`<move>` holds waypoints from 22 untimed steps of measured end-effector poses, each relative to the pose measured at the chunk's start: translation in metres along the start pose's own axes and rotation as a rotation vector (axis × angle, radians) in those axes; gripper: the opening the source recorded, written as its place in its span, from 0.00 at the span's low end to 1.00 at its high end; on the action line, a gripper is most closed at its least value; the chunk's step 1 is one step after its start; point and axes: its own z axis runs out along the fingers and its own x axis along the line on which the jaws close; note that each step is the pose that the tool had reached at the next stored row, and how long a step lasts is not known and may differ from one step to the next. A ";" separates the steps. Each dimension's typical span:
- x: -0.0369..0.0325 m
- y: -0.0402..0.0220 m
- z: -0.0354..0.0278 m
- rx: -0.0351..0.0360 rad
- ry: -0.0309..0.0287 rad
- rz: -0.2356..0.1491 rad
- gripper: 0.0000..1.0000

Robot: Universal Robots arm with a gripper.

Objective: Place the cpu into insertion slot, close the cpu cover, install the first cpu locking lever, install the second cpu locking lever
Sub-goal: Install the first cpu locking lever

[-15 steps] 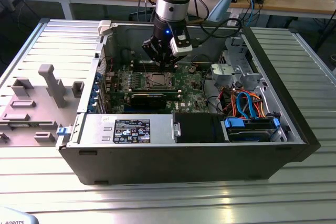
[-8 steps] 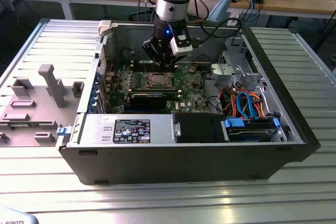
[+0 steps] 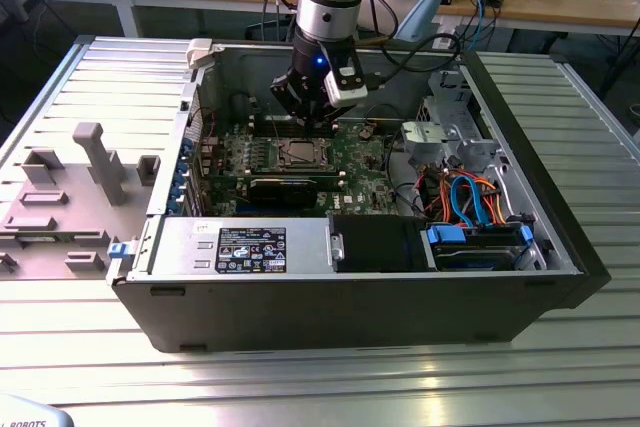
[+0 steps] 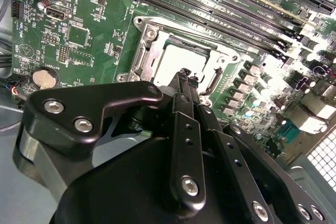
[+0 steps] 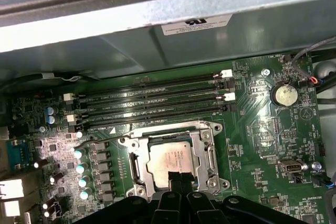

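One black gripper (image 5: 177, 179), fingers pressed together and holding nothing, hovers at the edge of the silvery cpu (image 5: 170, 158), which lies in the insertion slot (image 5: 135, 167) under the closed cpu cover (image 5: 209, 157).

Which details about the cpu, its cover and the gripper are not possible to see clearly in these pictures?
- Near edge of the cpu: hidden by the gripper in both wrist views.
- Contact between gripper and cpu: the fingers meet over the chip, so touching or hovering cannot be told.
- Locking levers beside the cpu cover: too thin to tell latched from loose.
- Insertion slot in the exterior view: too small to show detail.
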 end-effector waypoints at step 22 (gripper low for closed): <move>0.0000 0.0000 0.0000 0.0018 -0.0007 -0.026 0.11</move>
